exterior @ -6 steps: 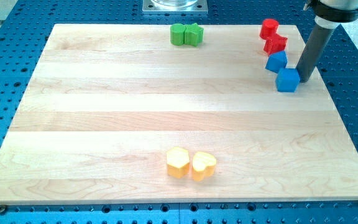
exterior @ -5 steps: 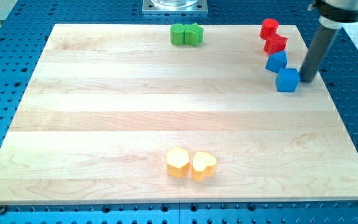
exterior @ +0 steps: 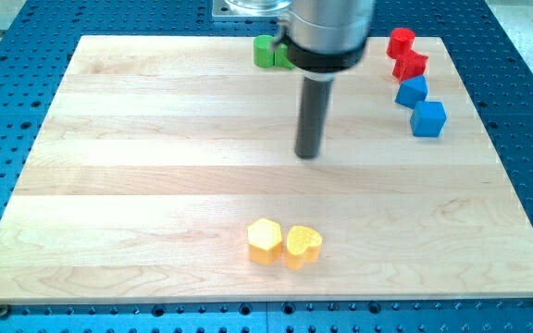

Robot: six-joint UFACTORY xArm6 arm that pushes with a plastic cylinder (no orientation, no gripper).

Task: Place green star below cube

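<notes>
Nothing is done yet: my tip (exterior: 309, 154) touches no block (it holds nothing), the green star (exterior: 284, 57) sits far from the blue cube (exterior: 428, 119).

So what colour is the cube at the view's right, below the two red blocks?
Blue. The blue cube shows clearly in the camera view, the only one.

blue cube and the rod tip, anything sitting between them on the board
Nothing: in the camera view the stretch from my tip to the blue cube at the view's right is bare wooden board.
</notes>
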